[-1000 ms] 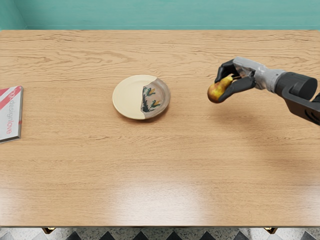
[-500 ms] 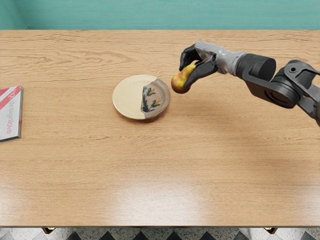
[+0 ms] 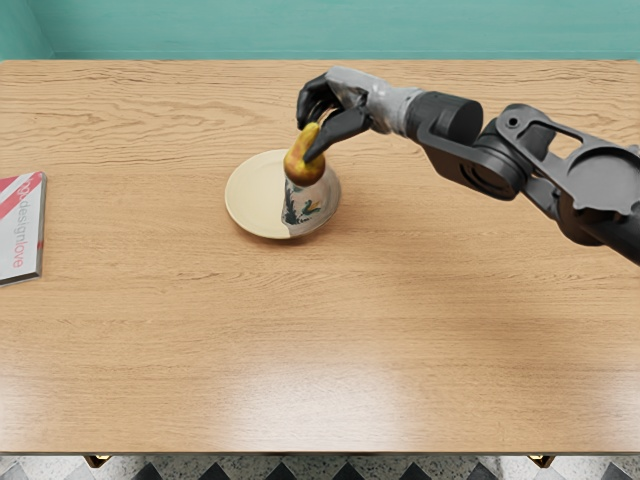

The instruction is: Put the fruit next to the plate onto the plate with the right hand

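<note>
The right hand, fingers clamped on the pear, holds the fruit over the plate, toward its 1 o'clock rim. The carry looks nearly complete. Lowering and release are left, and the pear is not yet set down.

You see through the head camera: it sits above the near edge of the wooden table, tilted down toward the teal wall beyond. It stands back enough that the tabletop spans the frame, plate near centre, checkered floor below.
</note>
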